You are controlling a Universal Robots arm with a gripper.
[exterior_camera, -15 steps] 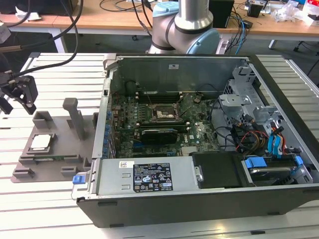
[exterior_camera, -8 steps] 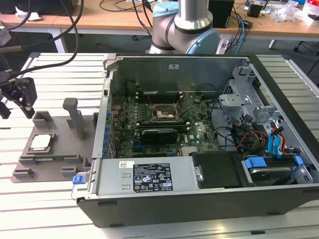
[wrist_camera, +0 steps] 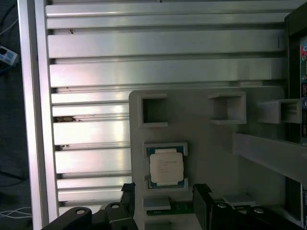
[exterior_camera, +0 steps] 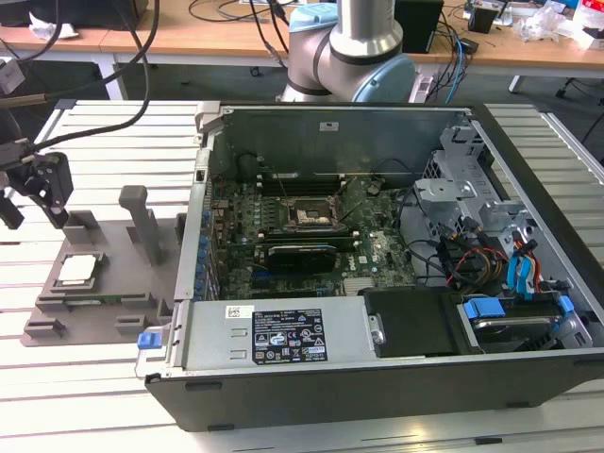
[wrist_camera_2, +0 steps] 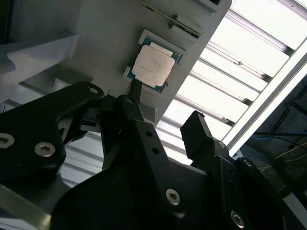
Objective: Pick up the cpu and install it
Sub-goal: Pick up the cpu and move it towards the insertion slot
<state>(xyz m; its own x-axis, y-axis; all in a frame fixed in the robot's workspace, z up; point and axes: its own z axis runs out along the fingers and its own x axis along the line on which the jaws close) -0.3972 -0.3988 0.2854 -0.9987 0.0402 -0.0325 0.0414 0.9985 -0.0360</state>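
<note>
The cpu [exterior_camera: 78, 269] is a small square chip with a silver top. It lies flat in a recess of a grey holder block [exterior_camera: 104, 311] on the slatted table, at the exterior view's left. Both wrist views show the cpu [wrist_camera_2: 154, 65] [wrist_camera: 166, 166] seated in its pocket. My gripper [exterior_camera: 36, 200] hangs in the air above and slightly to the left of the chip, apart from it. Its black fingers [wrist_camera_2: 196, 127] are spread, and the gripper [wrist_camera_2: 163, 112] [wrist_camera: 164, 194] is open with nothing between them. The motherboard socket [exterior_camera: 307, 215] sits inside the open computer case.
The open computer case [exterior_camera: 377, 377] fills the middle and right of the table, with drive cages and cables at its right. Upright posts [exterior_camera: 142, 217] stand on the grey holder near the chip. The arm's base [exterior_camera: 354, 47] stands behind the case. Slatted aluminium table [wrist_camera: 158, 72] surrounds the holder.
</note>
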